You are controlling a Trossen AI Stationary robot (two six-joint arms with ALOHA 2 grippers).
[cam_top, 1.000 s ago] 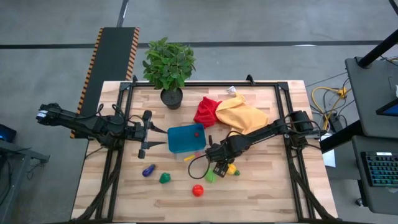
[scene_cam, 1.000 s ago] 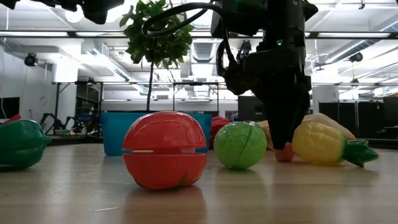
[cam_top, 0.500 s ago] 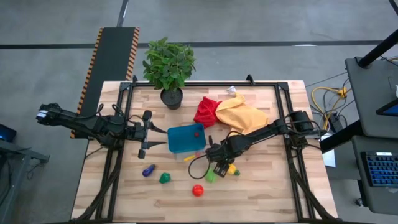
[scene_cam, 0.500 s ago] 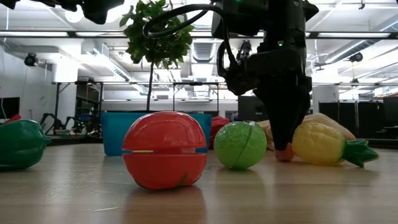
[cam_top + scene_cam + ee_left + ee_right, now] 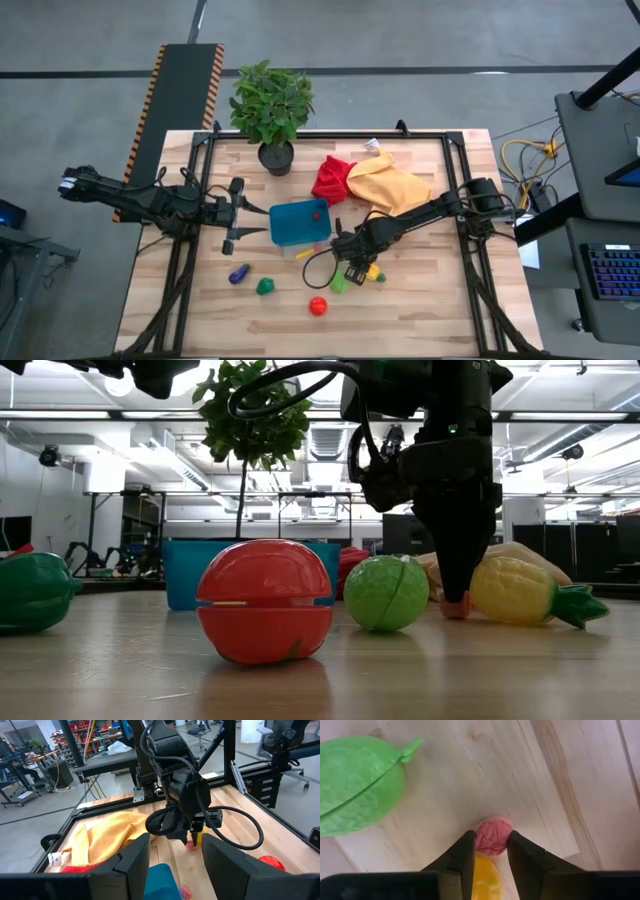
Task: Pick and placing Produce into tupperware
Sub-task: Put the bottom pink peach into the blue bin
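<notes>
The teal tupperware (image 5: 295, 225) sits mid-table with a small red piece (image 5: 318, 212) inside, and it shows behind the toys in the low view (image 5: 185, 570). My right gripper (image 5: 352, 264) points down at the table near the tupperware's right corner, shut on a small pink toy piece (image 5: 492, 836). A green round fruit (image 5: 339, 285) and a yellow pineapple-like toy (image 5: 375, 273) lie right beside it. My left gripper (image 5: 262, 220) hovers open just left of the tupperware, holding nothing. My right gripper pinches the pink toy piece between its two fingers (image 5: 464, 857), coming from above and pointing down. The yellow pineapple-like toy shows between the fingers farther back. In the low view the piece (image 5: 456, 606) rests on the table under the fingertips.
A red tomato (image 5: 317, 306), a green pepper (image 5: 265, 287) and a purple eggplant (image 5: 238, 273) lie nearer the near edge. A potted plant (image 5: 272, 150), a red cloth (image 5: 330, 180) and a yellow cloth (image 5: 392, 185) occupy the far side. A pale piece (image 5: 303, 254) lies by the tupperware.
</notes>
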